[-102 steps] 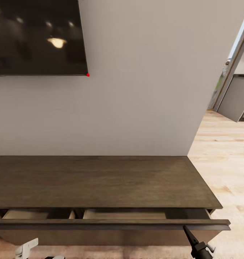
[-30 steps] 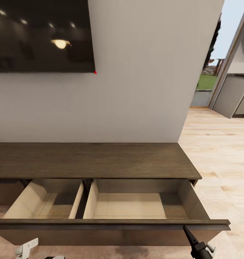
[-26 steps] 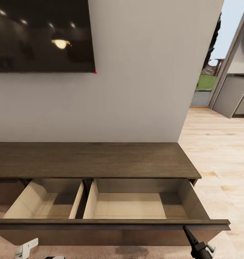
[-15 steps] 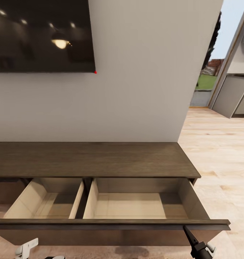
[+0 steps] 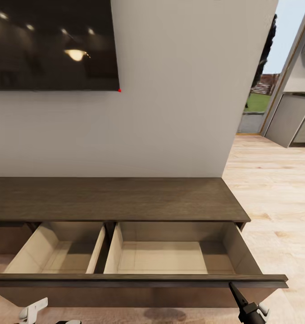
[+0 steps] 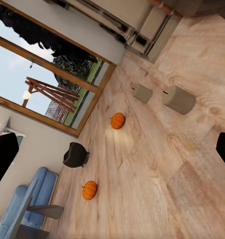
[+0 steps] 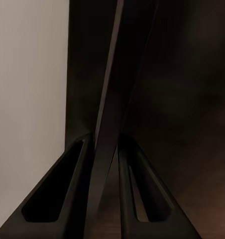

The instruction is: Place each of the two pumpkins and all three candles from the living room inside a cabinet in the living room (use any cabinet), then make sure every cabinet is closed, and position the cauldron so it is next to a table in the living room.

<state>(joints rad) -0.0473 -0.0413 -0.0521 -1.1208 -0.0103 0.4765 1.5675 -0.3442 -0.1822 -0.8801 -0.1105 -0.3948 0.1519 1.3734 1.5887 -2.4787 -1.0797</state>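
Cabinet (image 5: 125,200) drawer (image 5: 138,282) pulled out, both compartments bare. Right hand (image 7: 106,189) pinches the drawer front's edge. Left hand (image 6: 112,149) spread; pumpkins (image 6: 117,120) lie on the floor (image 6: 157,169).

Our matte black, wedge-shaped right gripper fingers (image 7: 57,199) are hollow triangles; our left wrist bracket (image 5: 34,309) is pale grey-white.

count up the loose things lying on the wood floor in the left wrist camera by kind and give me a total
Pumpkins: 2
Candles: 2
Cauldron: 1
Total: 5
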